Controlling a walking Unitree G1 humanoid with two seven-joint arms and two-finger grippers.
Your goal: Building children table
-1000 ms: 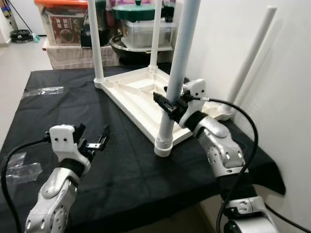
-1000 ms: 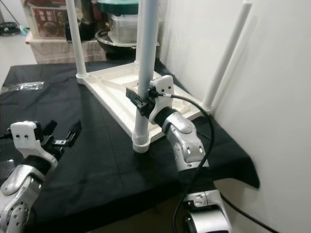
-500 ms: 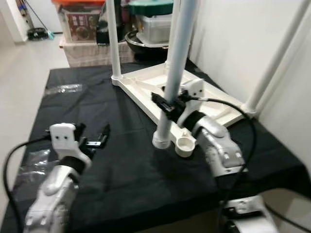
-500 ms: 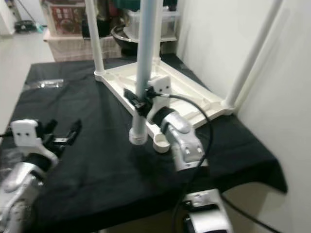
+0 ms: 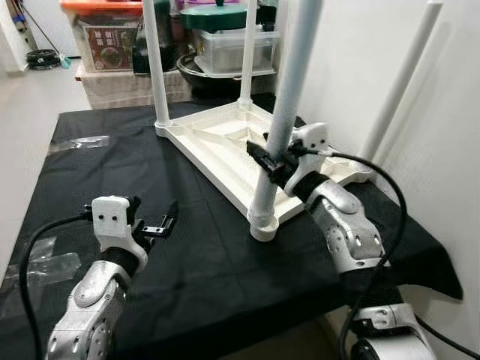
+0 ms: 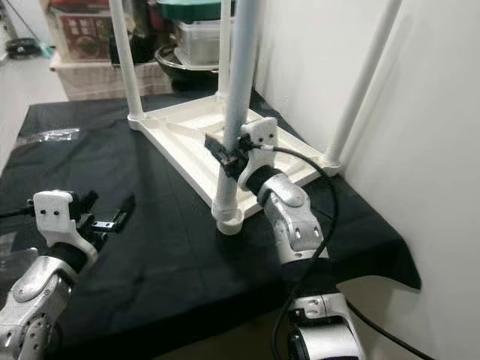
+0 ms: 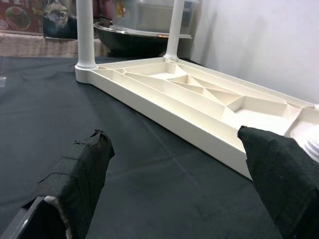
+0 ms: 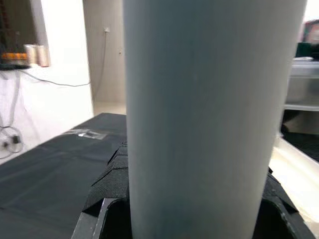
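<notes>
on the black cloth (image 5: 112,172), right gripper (image 5: 274,161) clamped around the upturned table's (image 5: 217,146) leg (image 5: 289,97), left gripper (image 5: 154,221) spread apart

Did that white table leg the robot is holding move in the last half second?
Yes. Half a second ago the leg's foot stood off the upturned tabletop, beside its bare corner socket. Now it stands on that corner, with the right gripper shut on it.

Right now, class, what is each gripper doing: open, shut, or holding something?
Left gripper: open, holding nothing, above the black cloth.
Right gripper: shut on the white table leg.
</notes>
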